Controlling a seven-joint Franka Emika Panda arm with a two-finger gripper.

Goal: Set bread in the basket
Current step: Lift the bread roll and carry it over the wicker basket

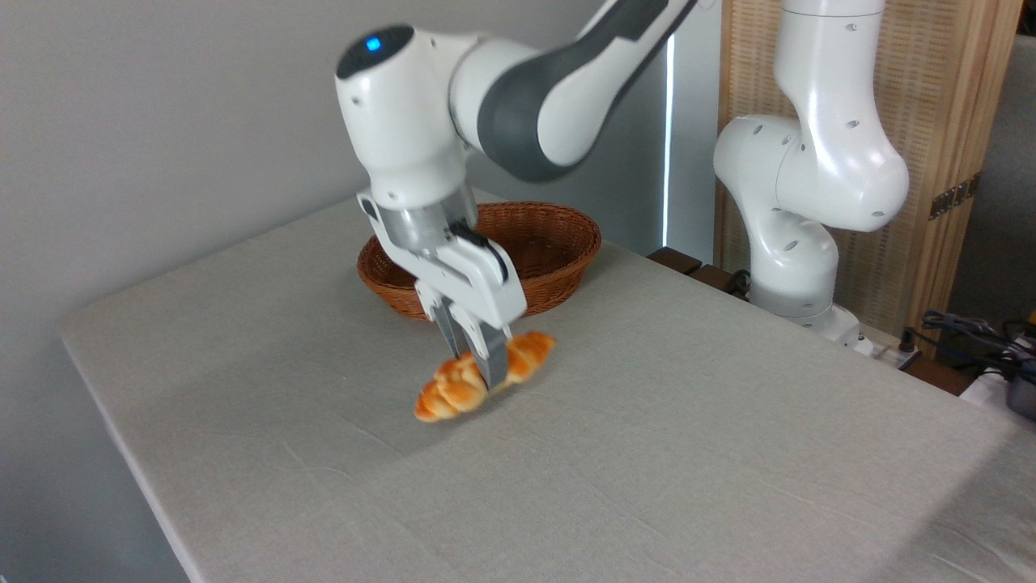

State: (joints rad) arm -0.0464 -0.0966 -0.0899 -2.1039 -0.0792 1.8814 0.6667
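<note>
The bread [453, 393], a braided golden-orange loaf with pointed ends, lies slantwise at the middle of the table, its right end higher in the picture. My gripper [479, 368] comes down from above and its two fingers [494, 363] clamp the loaf across its middle, so it is shut on the bread. Whether the loaf still rests on the cloth or hangs just above it I cannot tell. The reddish-brown wicker basket [558, 235] stands right behind the gripper, partly hidden by the hand, and no contents show in it.
The grey-clothed table [688, 453] ends in edges at the left and back. The arm's white base [797, 267] stands off the table's far right corner, before a wooden screen [939, 146]. Cables [971, 332] lie at the far right.
</note>
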